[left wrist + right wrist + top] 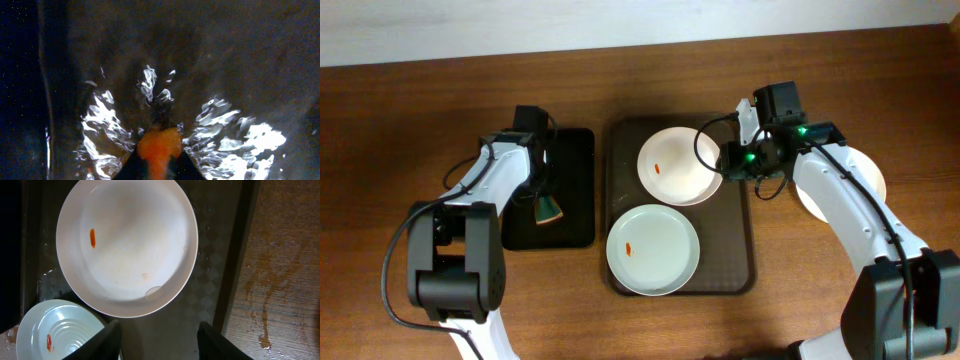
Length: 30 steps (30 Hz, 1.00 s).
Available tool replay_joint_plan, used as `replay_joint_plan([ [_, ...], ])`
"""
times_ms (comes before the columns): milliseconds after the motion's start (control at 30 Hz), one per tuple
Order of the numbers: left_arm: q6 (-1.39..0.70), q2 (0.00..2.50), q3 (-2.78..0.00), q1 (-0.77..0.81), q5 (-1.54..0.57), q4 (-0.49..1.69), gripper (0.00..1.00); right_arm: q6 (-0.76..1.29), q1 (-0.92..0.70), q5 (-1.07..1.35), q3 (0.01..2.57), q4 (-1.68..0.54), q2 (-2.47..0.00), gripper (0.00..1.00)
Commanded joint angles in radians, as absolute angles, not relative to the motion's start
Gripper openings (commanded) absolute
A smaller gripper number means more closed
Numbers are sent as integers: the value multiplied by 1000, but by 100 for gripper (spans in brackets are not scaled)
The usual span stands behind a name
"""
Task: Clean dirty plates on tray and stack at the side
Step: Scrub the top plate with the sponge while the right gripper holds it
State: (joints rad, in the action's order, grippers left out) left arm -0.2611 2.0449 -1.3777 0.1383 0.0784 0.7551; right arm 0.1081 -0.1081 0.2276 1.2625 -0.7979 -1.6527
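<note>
Holding it all up: a brown wooden bench point(420, 120), flat, a bit shiny, with long grain lines.
Room: a plain white wall point(620, 20) runs along the far edge of the bench.
Wet mark: a dark water stain point(265, 305) on the wood, just right of the big tray.
Tray: the tray point(740, 250) is big and dark brown, a rectangle with round corners and a raised rim. It sits in the middle of the bench. Its floor has a bumpy checked pattern, with small shiny drops on it.
Far plate: the far plate point(678, 165) is round, shallow, smooth and white. It lies on the far half of the tray and has a small orange-red smear point(660, 167).
Near plate: the near plate point(653, 248) looks the same and lies on the near half. It has its own smear point(629, 247) and faint rings in the middle. The two rims meet.
Side plate: the side plate point(868, 178) is white and lies on the bare bench, right of the tray. The right arm hides part of it.
Black tray: the black tray point(575, 200) is smaller and narrower. It lies just left of the big tray, and it is wet and shiny.
Sponge: the sponge point(548, 208) is small, green from above and orange up close.
Left tool: the left tool point(542, 192) is over the black tray, pinched on the sponge.
Right tool: the right tool point(159, 325) has its fingers partly open and holds nothing. It hovers over the tray, just beside the far plate's rim.
</note>
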Motion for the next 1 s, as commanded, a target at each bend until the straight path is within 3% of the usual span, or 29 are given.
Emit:
replay_joint_plan([
  [0, -260, 2040, -1351, 135, 66, 780, 0, 105, -104, 236, 1275, -797, -1639, 50],
  [67, -250, 2019, -1374, 135, 23, 809, 0, 105, -104, 236, 1275, -797, -1639, 50],
  [100, -236, 2002, -1388, 135, -6, 824, 5, 105, -104, 236, 1275, -797, -1639, 50],
  [133, -229, 1986, -1401, 134, -17, 836, 22, 105, -104, 236, 1275, -797, -1639, 50],
  [167, -229, 1967, -1417, 135, -15, 852, 56, 105, -104, 236, 1275, -797, -1639, 50],
  [200, -229, 1951, -1431, 135, -16, 867, 80, 105, -104, 236, 1275, -797, -1639, 50],
  [233, -229, 1932, -1443, 135, -16, 886, 93, 105, -104, 236, 1275, -797, -1639, 50],
  [300, -229, 1910, -1447, 135, -15, 909, 98, 105, -104, 236, 1275, -797, -1639, 50],
  [333, -229, 1905, -1447, 135, -15, 927, 98, 105, -104, 236, 1275, -797, -1639, 50],
  [500, -255, 1906, -1382, 150, -35, 1028, 73, 105, -104, 236, 1275, -797, -1639, 50],
  [700, -295, 1907, -1197, 209, -31, 873, 59, 105, -104, 236, 1275, -797, -1639, 51],
  [800, -302, 1907, -1178, 210, -31, 841, 10, 105, -104, 236, 1275, -797, -1639, 51],
  [833, -297, 1906, -1184, 209, -29, 840, 0, 105, -104, 236, 1275, -796, -1639, 51],
  [967, -200, 1905, -1269, 208, -26, 864, 0, 105, -104, 236, 1275, -796, -1639, 51],
])
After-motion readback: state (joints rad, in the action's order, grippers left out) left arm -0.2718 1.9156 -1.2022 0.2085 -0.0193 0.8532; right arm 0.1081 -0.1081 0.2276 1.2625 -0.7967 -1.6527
